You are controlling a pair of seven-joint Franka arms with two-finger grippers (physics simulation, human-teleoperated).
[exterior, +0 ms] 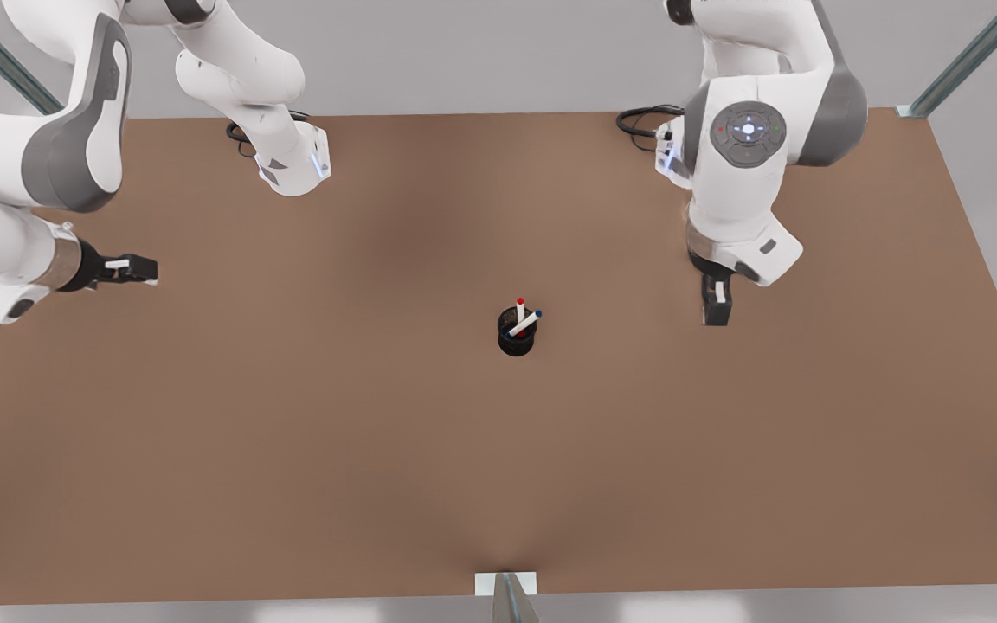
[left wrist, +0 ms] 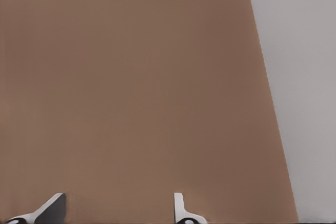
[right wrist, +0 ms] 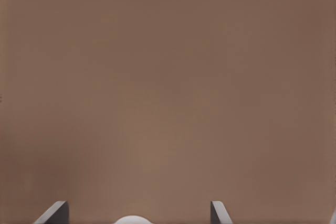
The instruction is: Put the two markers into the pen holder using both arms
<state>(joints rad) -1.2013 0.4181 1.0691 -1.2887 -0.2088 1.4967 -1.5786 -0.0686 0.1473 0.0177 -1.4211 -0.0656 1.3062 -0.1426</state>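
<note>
Brown table: markers in holder.

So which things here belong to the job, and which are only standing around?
Job: red-capped marker, blue-capped marker, both in the pen holder; left gripper, open, front view's left; right gripper, open, its right.
Just there: brown table, black cables, metal frame struts.

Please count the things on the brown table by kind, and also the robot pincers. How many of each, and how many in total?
Markers: 2, red-capped marker and blue-capped marker, both standing in the holder
Pen holder: 1, black mesh holder
Pincers: 2, both open and empty, left pincer and right pincer, away from the holder
Total: 5
</note>
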